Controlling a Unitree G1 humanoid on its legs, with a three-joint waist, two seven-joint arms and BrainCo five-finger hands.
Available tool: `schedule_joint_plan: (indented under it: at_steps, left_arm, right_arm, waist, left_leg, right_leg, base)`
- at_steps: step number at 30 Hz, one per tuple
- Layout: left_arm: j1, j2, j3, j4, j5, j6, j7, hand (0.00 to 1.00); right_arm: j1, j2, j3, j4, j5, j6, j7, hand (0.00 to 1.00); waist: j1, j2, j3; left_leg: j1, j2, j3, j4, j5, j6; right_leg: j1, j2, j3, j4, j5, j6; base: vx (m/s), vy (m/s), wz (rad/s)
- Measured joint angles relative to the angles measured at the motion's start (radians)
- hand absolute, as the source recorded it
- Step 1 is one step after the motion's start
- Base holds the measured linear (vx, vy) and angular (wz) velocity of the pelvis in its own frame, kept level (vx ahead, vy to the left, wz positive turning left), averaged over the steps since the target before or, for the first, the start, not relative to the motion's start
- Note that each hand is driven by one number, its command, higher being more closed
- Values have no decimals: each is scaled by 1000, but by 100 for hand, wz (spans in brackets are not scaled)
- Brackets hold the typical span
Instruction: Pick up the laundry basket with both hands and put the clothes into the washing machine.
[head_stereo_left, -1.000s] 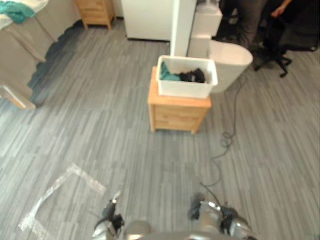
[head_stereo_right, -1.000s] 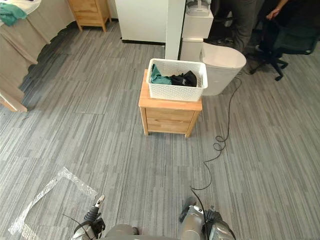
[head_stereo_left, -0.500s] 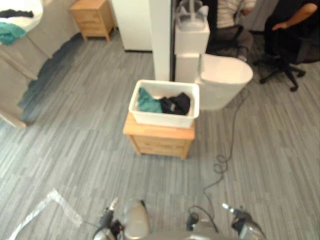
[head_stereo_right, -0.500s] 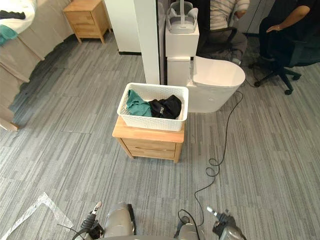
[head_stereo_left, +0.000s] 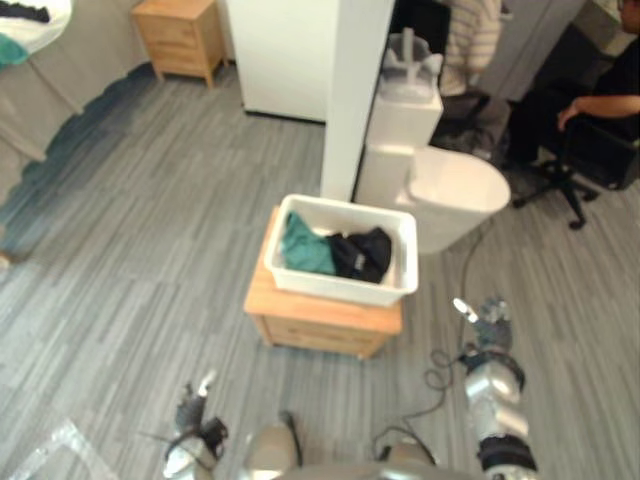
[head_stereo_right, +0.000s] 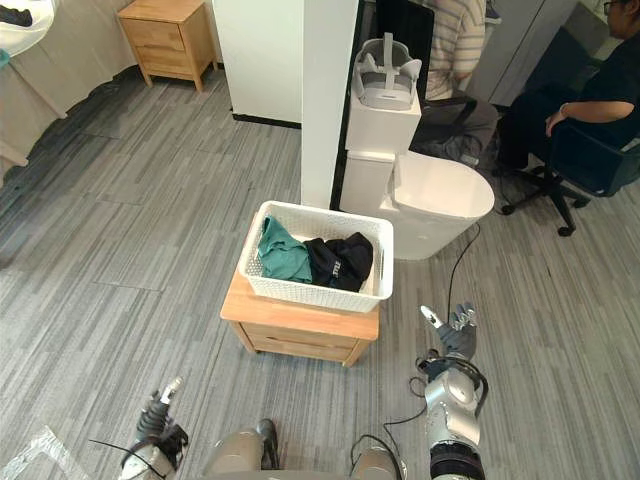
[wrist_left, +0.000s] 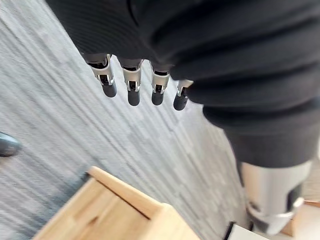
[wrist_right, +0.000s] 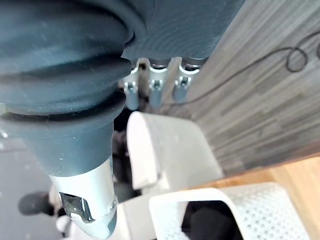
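Right hand (head_stereo_right: 452, 328) is up off the floor, right of the wooden cabinet (head_stereo_right: 300, 335), fingers straight and spread, holding nothing. Left hand (head_stereo_right: 158, 415) is low at the near left, fingers (wrist_left: 131, 85) straight, also empty. Bare floor (head_stereo_right: 120, 250) lies between both hands and the cabinet, with open room on its left side.

Laundry basket (head_stereo_right: 300, 292) sits on the cabinet, a strip of wood free along the near edge. Green cloth (head_stereo_right: 283, 255) is on the left inside, black cloth (head_stereo_right: 340, 262) on the right.

Toilet (head_stereo_right: 440, 195) is just behind and right of the basket, lid down. White pillar (head_stereo_right: 328, 100) is close behind.

Right wrist view adds the basket's perforated wall. Left wrist view shows a cabinet corner.
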Motion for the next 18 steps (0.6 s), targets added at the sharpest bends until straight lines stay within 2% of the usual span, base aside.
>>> schedule_joint_plan:
  at_steps: [2,3,4,5,7,9,11,13,15,18]
  left_arm:
    - [-8,-5,15,-102,0,-5,27,0]
    - [-23,-4,25,-156,6,-7,54,0]
    - [-33,-3,30,-181,10,-7,65,0]
    - [-54,-35,47,-207,50,-2,94,0]
    - [-48,-103,73,-328,128,2,129,0]
    - [-63,-120,72,-409,223,6,143,0]
    - [-95,-117,73,-481,281,9,148,0]
    - [-114,-116,74,-507,300,13,149,0]
    - [-128,-118,70,-508,301,29,154,0]
    - [-157,-115,51,-509,333,75,152,0]
  right_arm:
    - [-4,-1,-1,-38,0,0,-18,0]
    - [-3,0,1,-52,-1,0,-29,0]
    - [1,0,2,-58,-1,0,-30,0]
    - [7,-19,1,-61,-5,8,-30,0]
    - [10,-35,5,-92,-37,13,-28,0]
    - [22,-46,3,-110,-68,24,-28,0]
    - [25,-47,-10,-112,-80,31,-29,0]
    - [19,-47,-4,-121,-85,40,-28,0]
    - [10,-48,-1,-121,-113,55,-30,0]
    - [-10,-47,-2,-118,-128,105,-30,0]
  waist:
    - [-2,-4,-7]
    - [-2,-17,-15]
    - [-3,-27,-21]
    - [-1,1,-34]
    - [0,47,-66]
    - [-7,73,-81]
    - [-5,79,-83]
    - [-1,80,-81]
    - [-1,73,-76]
    - [-1,73,-70]
  left_leg:
    - [12,4,-8,-13,6,-19]
    - [25,-5,-14,-16,6,-35]
    - [31,-16,-21,-19,4,-43]
    - [48,-11,-35,-34,10,-64]
    - [67,29,-43,-76,18,-95]
    - [71,62,-68,-89,16,-122]
    - [59,110,-98,-31,-13,-148]
    - [23,145,-132,54,-39,-154]
    - [-4,149,-161,100,-39,-154]
    - [4,137,-169,35,-32,-154]
  right_leg:
    - [-12,12,14,-169,51,-2]
    - [-6,21,39,-268,152,3]
    - [-6,18,62,-295,225,0]
    - [8,33,78,-299,275,5]
    - [42,84,76,-369,280,-6]
    - [83,128,37,-411,273,-21]
    - [117,170,8,-415,252,-41]
    - [124,197,-10,-399,235,-54]
    - [133,201,-25,-400,232,-58]
    - [129,196,-47,-403,233,-57]
  base:
    - [207,-162,18]
    - [168,-171,22]
    - [216,-227,29]
    - [161,-169,13]
    - [192,-194,-3]
    - [146,-198,19]
    - [95,-159,31]
    - [54,-90,25]
    - [1,-30,23]
    - [-62,28,28]
